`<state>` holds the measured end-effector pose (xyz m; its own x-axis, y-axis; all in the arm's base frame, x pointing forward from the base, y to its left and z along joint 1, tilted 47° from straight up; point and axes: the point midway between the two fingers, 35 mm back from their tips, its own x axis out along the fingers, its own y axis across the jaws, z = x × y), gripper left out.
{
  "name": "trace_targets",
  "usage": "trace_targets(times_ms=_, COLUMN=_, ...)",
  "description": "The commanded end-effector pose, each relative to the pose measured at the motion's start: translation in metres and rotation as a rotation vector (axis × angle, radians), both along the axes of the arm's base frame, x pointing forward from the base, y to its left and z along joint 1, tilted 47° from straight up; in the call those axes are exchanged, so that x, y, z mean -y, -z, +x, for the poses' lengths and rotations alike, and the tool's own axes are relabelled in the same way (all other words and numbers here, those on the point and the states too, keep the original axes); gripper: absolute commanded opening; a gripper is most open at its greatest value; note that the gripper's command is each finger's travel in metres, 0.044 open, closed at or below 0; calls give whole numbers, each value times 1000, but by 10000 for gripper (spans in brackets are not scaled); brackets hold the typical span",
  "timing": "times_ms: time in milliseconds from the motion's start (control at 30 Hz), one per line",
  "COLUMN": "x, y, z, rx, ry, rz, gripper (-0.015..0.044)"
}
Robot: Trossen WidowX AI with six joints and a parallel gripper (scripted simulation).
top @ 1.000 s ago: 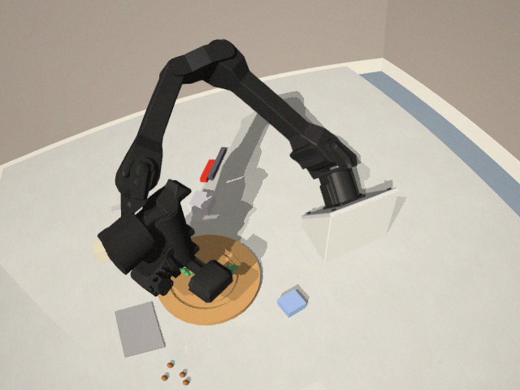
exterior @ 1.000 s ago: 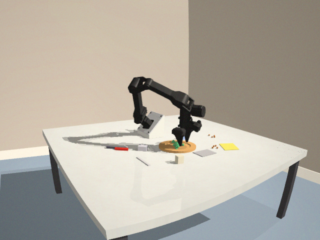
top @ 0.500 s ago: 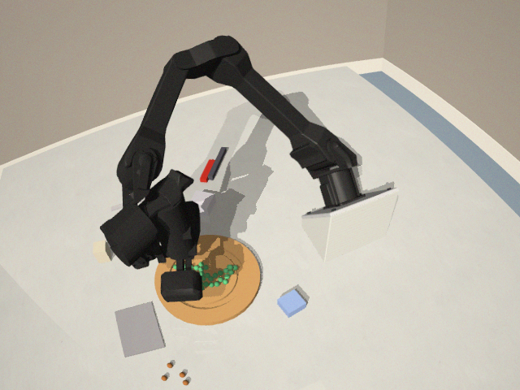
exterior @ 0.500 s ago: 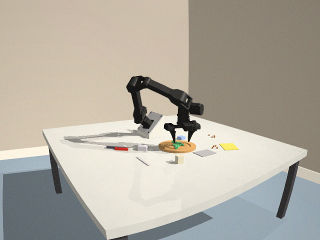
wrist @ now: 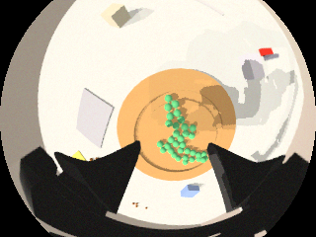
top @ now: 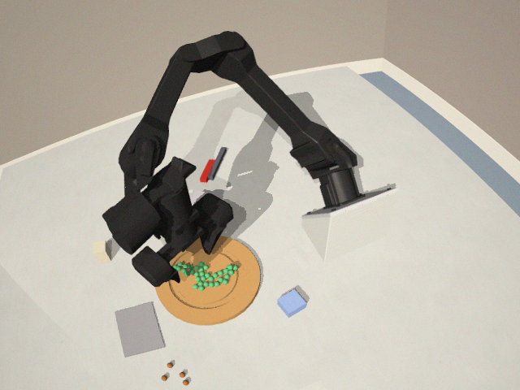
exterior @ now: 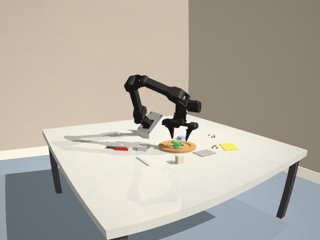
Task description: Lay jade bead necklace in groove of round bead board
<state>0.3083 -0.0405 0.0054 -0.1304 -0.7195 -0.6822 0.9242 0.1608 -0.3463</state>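
The round orange-brown bead board [top: 248,293] [exterior: 191,147] [wrist: 129,114] lies flat on the table, with a ring-shaped groove. The jade bead necklace [top: 202,278] [exterior: 177,144] [wrist: 185,127] lies bunched in a zigzag on the board. Most of its beads are inside the ring, across the middle; a few at one end are at or near the groove in the wrist view. My gripper [top: 193,266] [exterior: 179,139] [wrist: 174,145] is open and empty, its fingertips above the board on either side of part of the necklace. In the top view, the arm hides the board's upper left part.
A blue block [top: 291,303] [wrist: 189,192], a grey flat square [top: 140,329] [exterior: 204,152] and a cream cube [top: 101,250] [exterior: 179,159] surround the board. A red bar [top: 206,171] and a pale grey block [exterior: 142,148] lie toward another side. Small brown balls [top: 181,374] and a yellow sheet [exterior: 229,146] lie farther off.
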Motion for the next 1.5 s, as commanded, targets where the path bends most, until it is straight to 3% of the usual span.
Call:
trace_targets(times_ms=0, x=-3, y=-8, z=-2, rx=158, ry=142, rz=-16, gripper=380)
trace_targets(times_ms=1333, x=26, y=20, z=-8, rx=159, ry=142, rz=-17, gripper=380)
trace_targets(times_ms=1467, x=24, y=18, z=-7, rx=164, ry=147, rz=-12, gripper=275)
